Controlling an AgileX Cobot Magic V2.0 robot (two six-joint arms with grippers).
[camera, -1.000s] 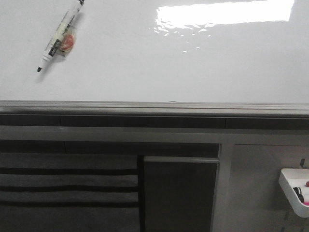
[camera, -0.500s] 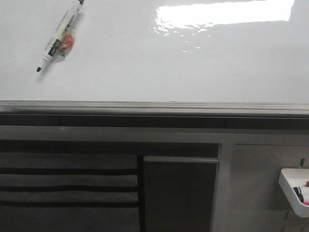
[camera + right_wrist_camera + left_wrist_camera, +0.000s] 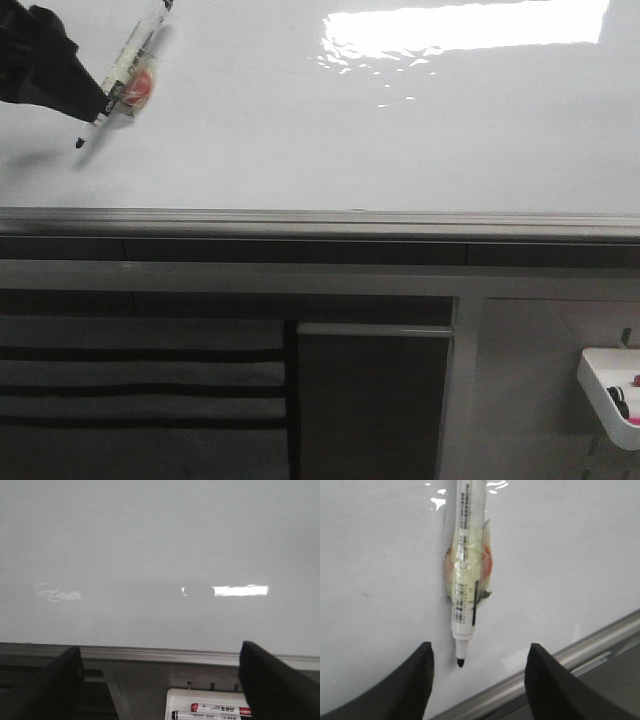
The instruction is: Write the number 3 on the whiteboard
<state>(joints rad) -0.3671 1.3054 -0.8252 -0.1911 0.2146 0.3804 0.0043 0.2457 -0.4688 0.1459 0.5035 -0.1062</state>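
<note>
The whiteboard [image 3: 350, 130] is glossy and bare; no number 3 shows on it. A white marker [image 3: 125, 75] with a black tip lies against it at upper left, fixed with clear tape over an orange pad [image 3: 486, 565]. My left gripper [image 3: 70, 85] reaches in from the left edge beside the marker. In the left wrist view my left gripper [image 3: 479, 652] is open, its fingers on either side of the tip of the marker [image 3: 466, 580], not touching it. My right gripper [image 3: 160, 655] is open and empty, facing the lower part of the whiteboard [image 3: 160, 540].
The board's grey metal frame [image 3: 320, 222] runs along its lower edge. Grey cabinet panels [image 3: 370, 400] lie below it. A white tray [image 3: 610, 390] at lower right holds markers; the right wrist view shows a red one [image 3: 220, 709] in it.
My left gripper has come into the front view from the left edge and now sits next to the marker. The marker has not moved.
</note>
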